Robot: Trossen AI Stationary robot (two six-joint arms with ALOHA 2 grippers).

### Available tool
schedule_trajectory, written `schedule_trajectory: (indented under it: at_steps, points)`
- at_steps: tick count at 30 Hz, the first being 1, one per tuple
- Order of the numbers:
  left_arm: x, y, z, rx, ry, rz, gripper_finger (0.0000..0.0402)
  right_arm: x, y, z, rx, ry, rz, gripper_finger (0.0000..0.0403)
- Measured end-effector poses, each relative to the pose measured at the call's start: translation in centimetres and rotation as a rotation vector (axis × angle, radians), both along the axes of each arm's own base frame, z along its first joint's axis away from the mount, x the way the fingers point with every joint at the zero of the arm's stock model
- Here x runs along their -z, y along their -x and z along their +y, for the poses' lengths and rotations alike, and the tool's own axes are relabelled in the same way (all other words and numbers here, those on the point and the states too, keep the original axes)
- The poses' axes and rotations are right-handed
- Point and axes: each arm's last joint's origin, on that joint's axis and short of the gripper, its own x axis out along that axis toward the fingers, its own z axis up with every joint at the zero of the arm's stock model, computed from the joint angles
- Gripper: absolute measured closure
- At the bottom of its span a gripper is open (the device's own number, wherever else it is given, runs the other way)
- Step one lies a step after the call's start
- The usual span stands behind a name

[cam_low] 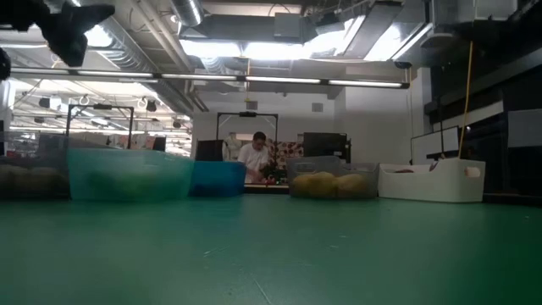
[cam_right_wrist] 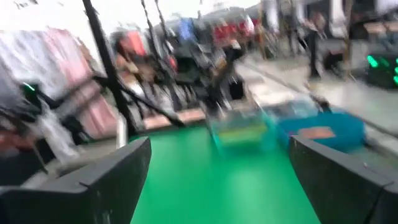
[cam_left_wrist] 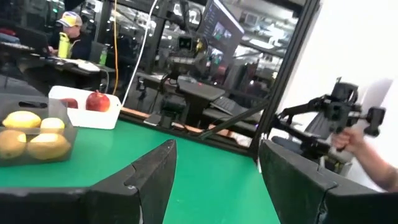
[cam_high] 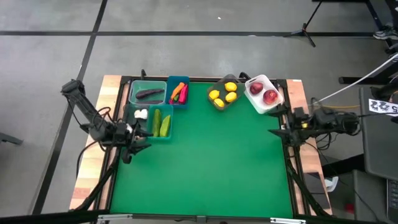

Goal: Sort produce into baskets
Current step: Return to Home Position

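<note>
The baskets stand along the table's far edge. A clear green tub (cam_high: 148,93) holds a dark eggplant. A blue tub (cam_high: 178,92) holds a carrot and red peppers. The teal tub (cam_high: 155,122) holds green cucumbers, and a dark tub to its left holds white garlic (cam_high: 141,114). In the grey tub (cam_high: 224,94) lie yellow lemons (cam_left_wrist: 28,134), and in the white tub (cam_high: 263,93) red apples (cam_left_wrist: 97,101). My left gripper (cam_high: 138,138) (cam_left_wrist: 217,152) is open at the table's left edge, just near of the teal tub. My right gripper (cam_high: 277,132) (cam_right_wrist: 221,149) is open at the right edge. Both are empty.
The green mat (cam_high: 205,168) lies bare in the middle and near part. A metal frame (cam_high: 292,168) runs along the table's sides. A person's hand (cam_left_wrist: 367,146) shows beyond the table's right edge, and another person sits far behind the table (cam_low: 254,157).
</note>
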Motion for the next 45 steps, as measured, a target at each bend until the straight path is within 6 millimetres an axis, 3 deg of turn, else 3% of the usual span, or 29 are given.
schedule_trajectory:
  at_steps: [5,16,23,33,45]
  points:
    - [2.1,0.4,0.4,0.016,0.037,-0.034,0.0176,1.2,-0.8,0.1,0.031,-0.033,0.018,0.0026]
    - [1.9,0.4,0.2,0.082,0.022,-0.057,0.0176,5.3,-3.1,0.8,-0.011,-0.085,0.030,0.0026]
    - [1.8,0.5,-0.2,0.218,0.014,-0.081,0.0176,9.4,-4.7,1.4,-0.071,-0.102,-0.021,0.0026]
    - [1.5,0.2,-0.4,0.205,-0.026,-0.118,0.0176,9.6,-4.8,1.3,-0.057,-0.086,-0.012,0.0026]
    - [2.3,-2.9,0.6,0.196,-0.017,-0.132,0.0176,9.9,-4.8,1.5,-0.108,0.045,-0.001,0.0026]
